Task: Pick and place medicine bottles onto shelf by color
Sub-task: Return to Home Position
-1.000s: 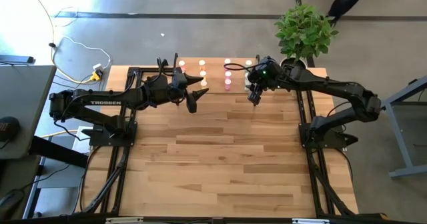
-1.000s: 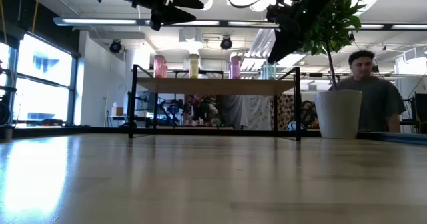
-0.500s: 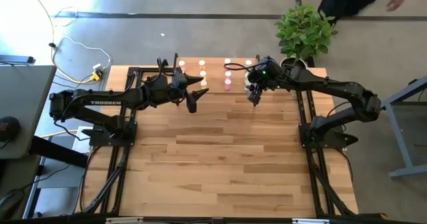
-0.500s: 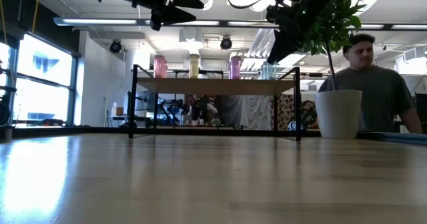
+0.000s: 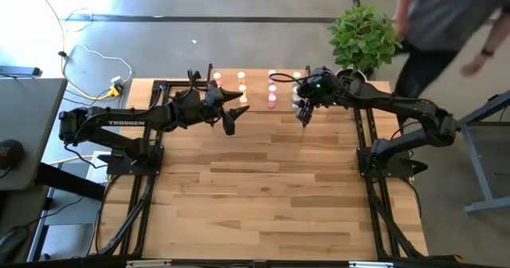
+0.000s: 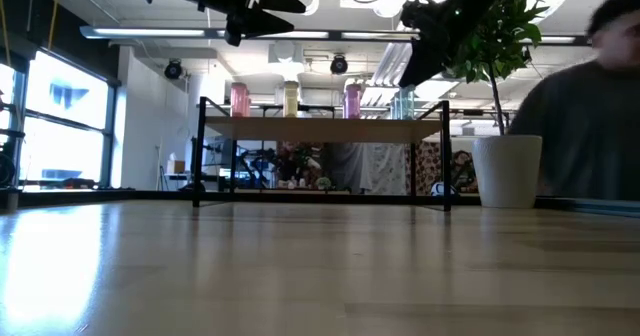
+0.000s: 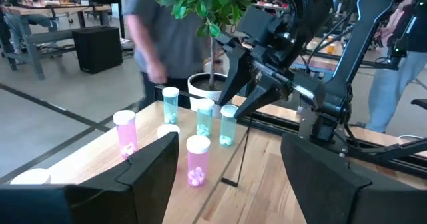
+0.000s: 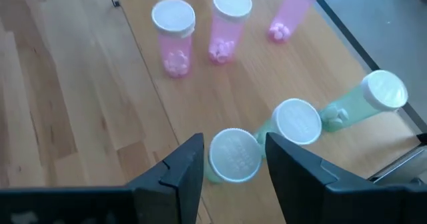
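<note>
The shelf point(image 6: 320, 128) stands at the table's far edge, with yellow, pink and green medicine bottles upright on it in rows. My right gripper point(image 8: 233, 174) hovers over the shelf's right end, slanting down and open. Its fingers stand on either side of the nearest green bottle's white cap point(image 8: 233, 155), with a small gap on each side. That bottle point(image 7: 228, 125) stands on its base beside two other green ones point(image 8: 295, 123). Three pink bottles point(image 8: 175, 39) stand farther along. My left gripper point(image 5: 233, 116) hangs open and level in front of the shelf's left part, with nothing between its fingers.
A white pot point(image 6: 507, 171) with a leafy plant point(image 5: 362, 35) stands just past the shelf's right end. A person point(image 5: 446, 21) moves beyond the table's far right corner. The wooden tabletop point(image 5: 255, 188) stretches toward the near edge.
Both grippers have kept their places. The person behind the table's far right corner has walked to the right and come closer to the table.
</note>
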Action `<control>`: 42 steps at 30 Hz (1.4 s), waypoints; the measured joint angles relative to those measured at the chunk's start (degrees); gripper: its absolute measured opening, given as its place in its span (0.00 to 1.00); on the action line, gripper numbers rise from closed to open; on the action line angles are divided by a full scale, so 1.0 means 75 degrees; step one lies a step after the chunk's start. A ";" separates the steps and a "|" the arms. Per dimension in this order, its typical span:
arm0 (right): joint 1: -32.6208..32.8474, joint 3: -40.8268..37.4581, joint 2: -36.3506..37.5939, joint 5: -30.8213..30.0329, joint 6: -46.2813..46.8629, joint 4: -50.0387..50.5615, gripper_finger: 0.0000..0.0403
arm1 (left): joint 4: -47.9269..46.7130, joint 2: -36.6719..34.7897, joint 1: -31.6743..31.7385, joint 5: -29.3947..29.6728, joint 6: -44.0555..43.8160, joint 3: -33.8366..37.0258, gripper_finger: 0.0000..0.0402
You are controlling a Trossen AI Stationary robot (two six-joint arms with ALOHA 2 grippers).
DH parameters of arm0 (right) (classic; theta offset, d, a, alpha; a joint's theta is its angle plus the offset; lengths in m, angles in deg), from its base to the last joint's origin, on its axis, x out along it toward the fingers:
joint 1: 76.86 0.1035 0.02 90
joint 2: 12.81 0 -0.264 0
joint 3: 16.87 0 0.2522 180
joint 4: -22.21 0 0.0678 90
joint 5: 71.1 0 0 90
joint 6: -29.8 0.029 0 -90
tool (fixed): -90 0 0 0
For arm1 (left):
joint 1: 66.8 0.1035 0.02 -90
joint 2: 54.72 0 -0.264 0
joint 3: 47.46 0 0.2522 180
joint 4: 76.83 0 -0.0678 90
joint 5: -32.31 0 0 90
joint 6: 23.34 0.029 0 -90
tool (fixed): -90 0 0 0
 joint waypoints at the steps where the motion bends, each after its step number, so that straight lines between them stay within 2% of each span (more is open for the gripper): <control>1: 0.0000 0.0000 0.0027 0.0031 0.0000 -0.0019 0.38 | -0.0001 0.0000 0.0000 -0.0003 0.0000 0.0000 0.63; 10: 0.0000 0.0470 0.0145 0.0246 0.0348 -0.0096 0.38 | -0.0054 -0.0106 0.0000 -0.0226 -0.0003 0.0000 0.63; 16: 0.0039 0.1051 0.0145 0.0723 0.0858 -0.0091 0.38 | -0.0179 -0.0755 -0.0012 -0.0914 -0.0003 -0.0003 0.63; 22: 0.0590 0.1341 0.0145 0.0647 0.1145 -0.0417 0.38 | -0.1281 -0.1736 -0.0101 -0.1081 -0.0002 0.0079 0.63; 34: 0.1738 0.1358 0.0145 -0.0171 0.2771 -0.1879 0.38 | -0.1584 -0.3841 -0.0866 -0.1091 -0.0273 0.1861 0.63; 42: 0.1918 0.1358 0.0145 -0.0238 0.3735 -0.3097 0.38 | -0.1612 -0.5603 -0.1276 -0.1084 -0.0350 0.3515 0.63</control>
